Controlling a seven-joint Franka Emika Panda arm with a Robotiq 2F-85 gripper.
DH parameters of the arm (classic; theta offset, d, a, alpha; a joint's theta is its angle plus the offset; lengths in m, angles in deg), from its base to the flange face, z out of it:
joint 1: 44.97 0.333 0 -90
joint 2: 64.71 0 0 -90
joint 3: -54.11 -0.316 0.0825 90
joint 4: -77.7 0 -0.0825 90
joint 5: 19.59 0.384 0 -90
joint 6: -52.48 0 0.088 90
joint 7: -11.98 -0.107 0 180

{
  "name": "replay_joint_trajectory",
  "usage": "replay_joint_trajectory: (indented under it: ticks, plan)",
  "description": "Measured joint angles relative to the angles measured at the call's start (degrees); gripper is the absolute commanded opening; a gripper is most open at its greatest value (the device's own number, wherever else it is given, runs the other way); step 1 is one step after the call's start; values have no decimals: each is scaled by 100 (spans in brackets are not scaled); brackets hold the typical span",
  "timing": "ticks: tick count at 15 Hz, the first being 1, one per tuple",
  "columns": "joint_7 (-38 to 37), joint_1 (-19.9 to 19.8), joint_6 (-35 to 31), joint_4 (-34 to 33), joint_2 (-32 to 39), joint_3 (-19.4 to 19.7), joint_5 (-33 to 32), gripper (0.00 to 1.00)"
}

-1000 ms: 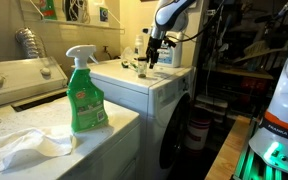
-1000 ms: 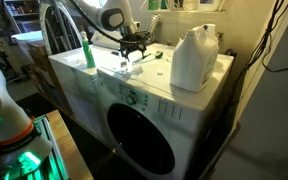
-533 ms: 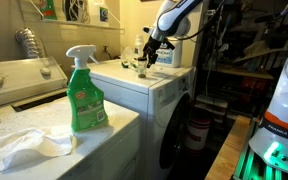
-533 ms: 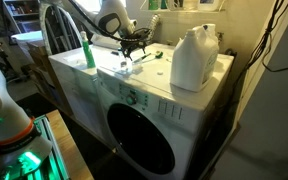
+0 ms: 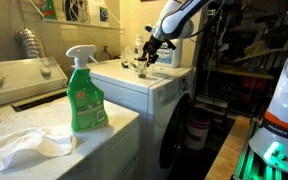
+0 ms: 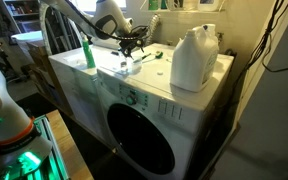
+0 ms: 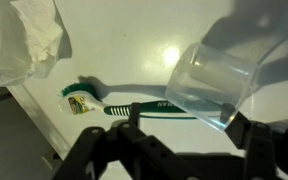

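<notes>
My gripper [image 7: 189,118] hangs over the white washer top [image 7: 94,140] and is closing on a clear plastic cup [image 7: 209,85], which stands on the surface. The right finger is beside the cup's wall; neither finger presses it yet. Beside the cup lies a green and white dish brush [image 7: 114,105], bristles to the left, its handle showing through the cup. In both exterior views the gripper [image 5: 150,57] [image 6: 134,45] is at the back of the washer top.
A crumpled white sheet [image 7: 19,40] lies left of the dish brush. A large white jug [image 6: 194,58] stands on the washer [image 6: 134,95]. A green spray bottle [image 5: 84,95] and a white cloth [image 5: 24,148] sit on the near counter.
The arm has risen slightly and leaned back above the washer top. The gripper stays over the same spot.
</notes>
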Motion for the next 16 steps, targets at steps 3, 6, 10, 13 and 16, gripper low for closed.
replay_joint_trajectory:
  ticks: [3, 6, 10, 13, 16]
  plan:
    - [-51, -23, -132, 88, -96, 21, -233, 36]
    - [-182, -52, -144, 104, -176, 50, -475, 13]
    - [-461, -52, -145, 104, -222, 152, -793, 1]
    - [-726, -54, -145, 101, -237, 225, -992, 4]
    - [-1110, -71, -35, 38, -237, 303, -1102, 2]
